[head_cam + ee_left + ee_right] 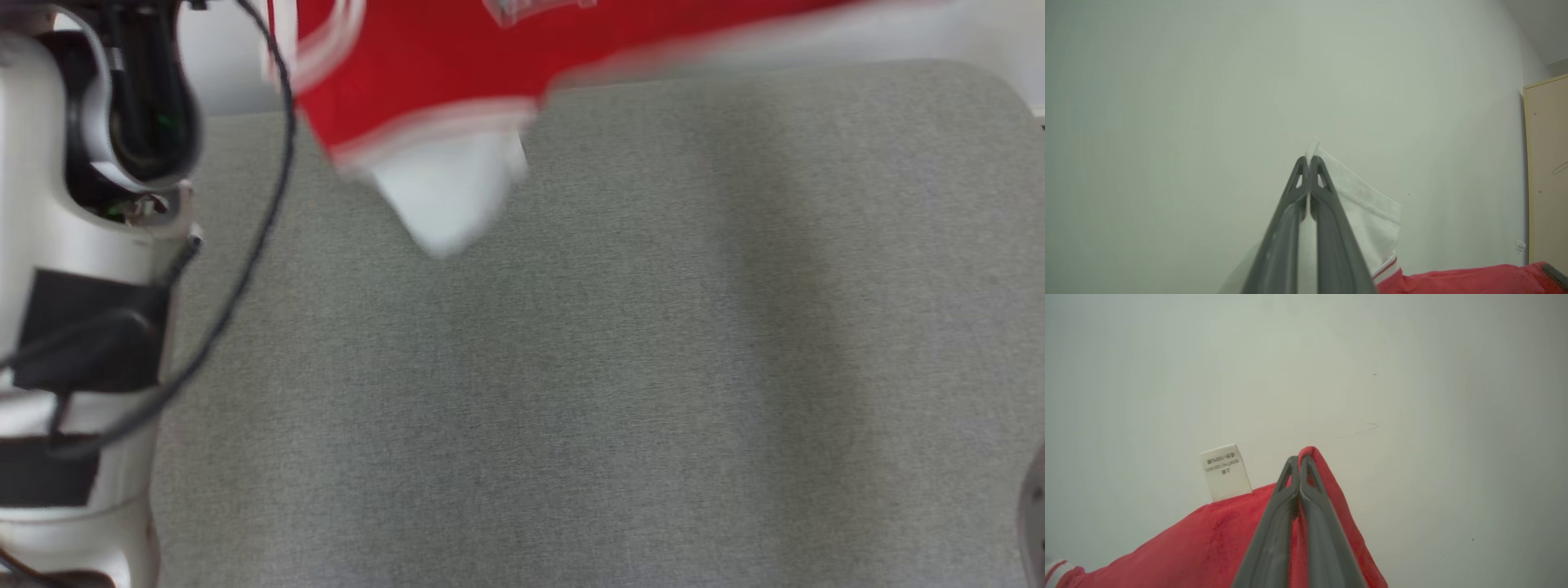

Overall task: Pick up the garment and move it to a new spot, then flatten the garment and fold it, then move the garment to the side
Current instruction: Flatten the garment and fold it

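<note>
The grey cloth-covered table (620,367) spreads wide and open under the head camera. Its far edge runs along the top and rounds off at the far right corner, so there is plenty of room across the middle and right. The pale left forearm (73,245) and its looping black cable (249,237) take up the left side. The garment (424,73), red with white trim and a white sleeve hanging down, is blurred and held up over the table's far left part.

From the left wrist, the left gripper (1308,163) has its fingers pressed together on a white edge of the garment, and a sliver pokes past the tips. The white sleeve falls away to their right, with the red body low at the right. Behind are a plain wall (1167,102) and a pale cupboard (1545,171). The right gripper (1299,460) is likewise clamped on a red fold that peeks over its tips, cloth draping down both sides — a white care label (1224,471) stands just left of the fingers
</note>
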{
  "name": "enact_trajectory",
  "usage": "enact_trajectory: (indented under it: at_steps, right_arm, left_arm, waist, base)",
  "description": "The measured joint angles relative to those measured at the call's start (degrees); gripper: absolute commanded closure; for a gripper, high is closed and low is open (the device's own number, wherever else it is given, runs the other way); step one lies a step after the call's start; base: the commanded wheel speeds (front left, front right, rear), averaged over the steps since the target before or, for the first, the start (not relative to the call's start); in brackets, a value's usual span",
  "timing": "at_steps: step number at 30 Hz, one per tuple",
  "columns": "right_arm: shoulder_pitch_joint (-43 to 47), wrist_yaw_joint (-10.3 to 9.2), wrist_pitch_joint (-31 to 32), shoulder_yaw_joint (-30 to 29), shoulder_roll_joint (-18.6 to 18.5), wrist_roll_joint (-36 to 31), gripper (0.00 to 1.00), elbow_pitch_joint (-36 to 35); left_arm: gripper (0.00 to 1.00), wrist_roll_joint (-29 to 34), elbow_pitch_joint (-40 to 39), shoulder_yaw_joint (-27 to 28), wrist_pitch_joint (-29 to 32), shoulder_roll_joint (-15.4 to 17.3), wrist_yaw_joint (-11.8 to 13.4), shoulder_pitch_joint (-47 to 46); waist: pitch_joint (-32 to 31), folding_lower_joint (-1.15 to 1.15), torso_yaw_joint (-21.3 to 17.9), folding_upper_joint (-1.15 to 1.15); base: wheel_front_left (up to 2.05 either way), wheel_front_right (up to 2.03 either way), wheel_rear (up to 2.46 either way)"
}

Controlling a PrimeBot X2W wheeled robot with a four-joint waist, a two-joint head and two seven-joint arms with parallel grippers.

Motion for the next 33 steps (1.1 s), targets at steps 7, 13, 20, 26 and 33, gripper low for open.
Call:
enact_trajectory:
  at_steps: [7,13,20,26,33]
  right_arm:
    - [14.75,4.04,-0.35,2.38,-2.98,-1.98,1.00,0.36]
    - [30.81,5.61,0.58,2.65,-2.85,-1.86,1.00,5.05]
    - [37.26,5.89,-1.40,0.48,-2.23,-0.81,1.00,10.70]
    - [40.99,6.14,-1.87,0.69,-1.76,-0.69,1.00,11.89]
    - [48.80,5.09,-1.08,0.64,-1.75,-1.35,1.00,11.96]
  left_arm:
    - [1.00,4.33,-4.89,-5.30,-0.10,2.03,-2.55,10.92]
    - [1.00,3.98,-1.25,-7.00,-0.07,4.77,-4.03,29.38]
    - [1.00,2.34,3.03,-8.33,-0.04,5.16,-6.08,40.60]
    - [1.00,2.15,2.22,-6.90,-0.04,4.80,-6.24,46.74]
    - [1.00,1.83,-0.25,-6.84,-0.04,3.28,-6.23,53.72]
  waist:
    - [1.32,0.00,1.51,0.00]
    - [3.64,0.00,2.27,0.01]
    - [2.95,0.00,3.35,0.01]
    - [0.56,-0.01,3.61,0.00]
    - [-1.75,-0.01,4.60,0.01]
  base:
    - [0.00,0.00,0.00]
    - [0.00,0.00,0.00]
    - [0.00,0.00,0.00]
    - [0.00,0.00,0.00]
    - [0.00,0.00,0.00]
